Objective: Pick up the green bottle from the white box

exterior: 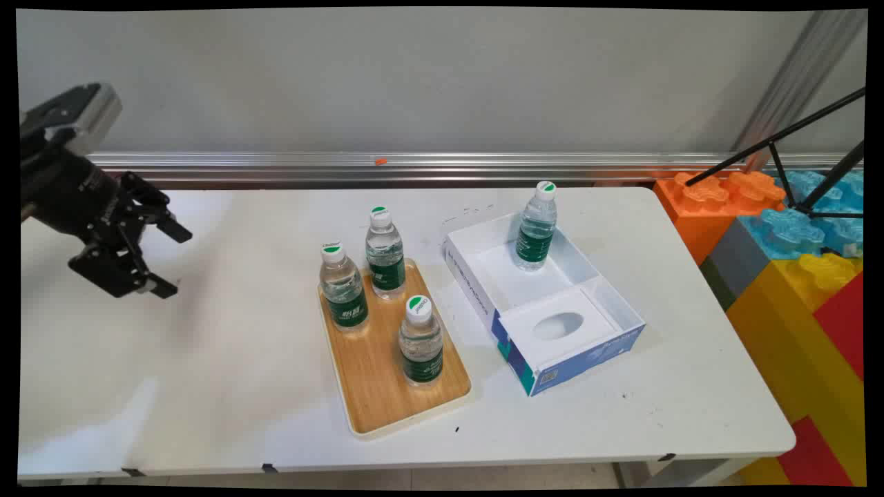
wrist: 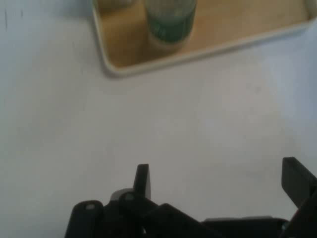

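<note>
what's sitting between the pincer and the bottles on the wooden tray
Nothing visible. The pincer hangs open at the table's left, and only bare white table lies between it and the wooden tray. Of the tray's three bottles, the left bottle is nearest the pincer.

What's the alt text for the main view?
An open black pincer hovers empty at the white table's left side. Three water bottles stand on a wooden tray mid-table; a fourth bottle stands in an open white box to its right.
</note>
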{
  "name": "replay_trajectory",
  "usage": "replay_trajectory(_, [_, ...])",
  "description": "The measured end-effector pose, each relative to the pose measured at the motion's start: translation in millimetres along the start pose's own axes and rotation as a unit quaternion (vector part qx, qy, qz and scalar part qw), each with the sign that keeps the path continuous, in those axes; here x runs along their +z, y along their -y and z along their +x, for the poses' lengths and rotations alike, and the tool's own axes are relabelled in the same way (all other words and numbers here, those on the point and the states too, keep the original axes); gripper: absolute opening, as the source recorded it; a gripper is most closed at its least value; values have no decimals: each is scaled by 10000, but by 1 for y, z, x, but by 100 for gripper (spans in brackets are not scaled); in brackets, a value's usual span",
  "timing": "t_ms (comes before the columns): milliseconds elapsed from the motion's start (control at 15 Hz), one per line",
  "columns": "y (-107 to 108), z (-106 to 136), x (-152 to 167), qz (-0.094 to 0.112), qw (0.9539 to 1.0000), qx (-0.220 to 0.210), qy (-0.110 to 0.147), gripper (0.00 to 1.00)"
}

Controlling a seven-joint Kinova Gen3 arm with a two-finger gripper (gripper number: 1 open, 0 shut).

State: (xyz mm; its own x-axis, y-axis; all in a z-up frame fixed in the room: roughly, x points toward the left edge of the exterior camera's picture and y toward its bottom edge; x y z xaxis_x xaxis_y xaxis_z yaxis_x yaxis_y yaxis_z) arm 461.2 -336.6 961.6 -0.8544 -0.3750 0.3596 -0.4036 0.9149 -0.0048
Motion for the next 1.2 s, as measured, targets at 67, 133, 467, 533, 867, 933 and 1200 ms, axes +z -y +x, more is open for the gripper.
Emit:
replay_trajectory(67, [-9, 10, -4, 52, 10000, -35, -4, 100])
replay_trajectory(133, [-16, 21, -8, 123, 9999, -65, -9, 100])
replay_trajectory(467, [-48, 108, -14, 496, 9981, -332, -158, 100])
replay_trajectory(533, [-51, 128, -9, 537, 9975, -399, -225, 100])
replay_trajectory(867, [-51, 204, 30, 647, 9938, -758, -498, 100])
replay_trajectory(933, [-49, 217, 40, 651, 9927, -847, -564, 100])
replay_trajectory(1200, [-36, 266, 88, 620, 9880, -1141, -833, 100])
